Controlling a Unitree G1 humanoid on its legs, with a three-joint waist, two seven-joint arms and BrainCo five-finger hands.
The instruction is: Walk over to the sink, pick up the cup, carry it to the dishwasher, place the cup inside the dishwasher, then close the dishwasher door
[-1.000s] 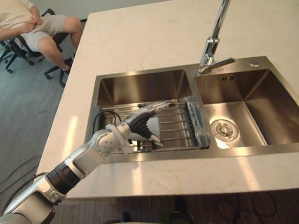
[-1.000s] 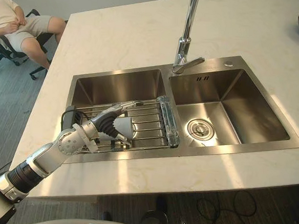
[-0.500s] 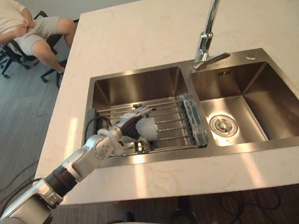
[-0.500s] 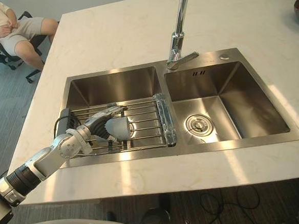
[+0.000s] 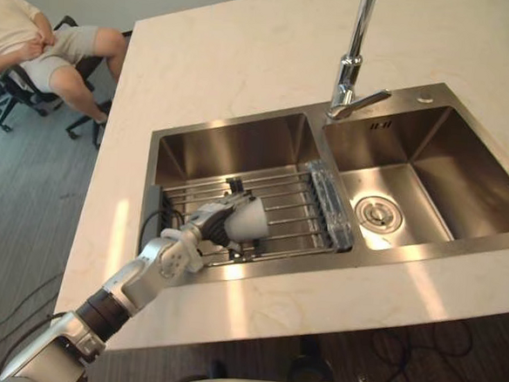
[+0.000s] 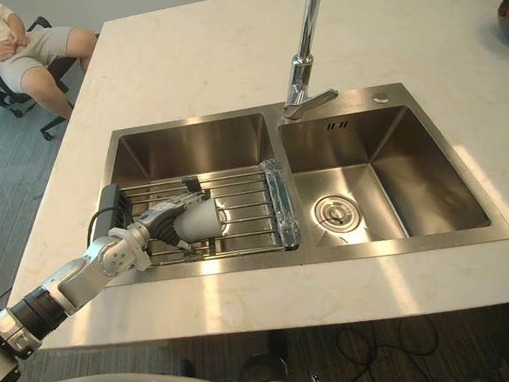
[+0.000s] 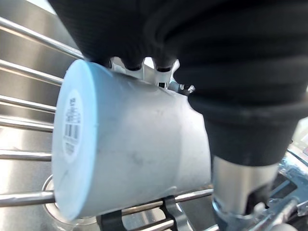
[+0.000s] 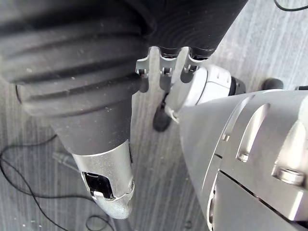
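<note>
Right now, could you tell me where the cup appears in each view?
Left eye view: cup between the left hand's open fingers, over the wire rack in the left basin.
Right eye view: cup left of centre.
Left wrist view: cup close, rack bars behind.
Right wrist view: faces the floor.
Shared landmark: the wire rack.

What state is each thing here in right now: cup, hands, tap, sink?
Cup: on its side, between the left hand's open fingers, over the rack.
Left hand: open around the cup.
Right hand: hanging low over the floor, idle.
Rack: sitting across the left basin.
Tap: no water running.
Right basin: bare, drain uncovered.
</note>
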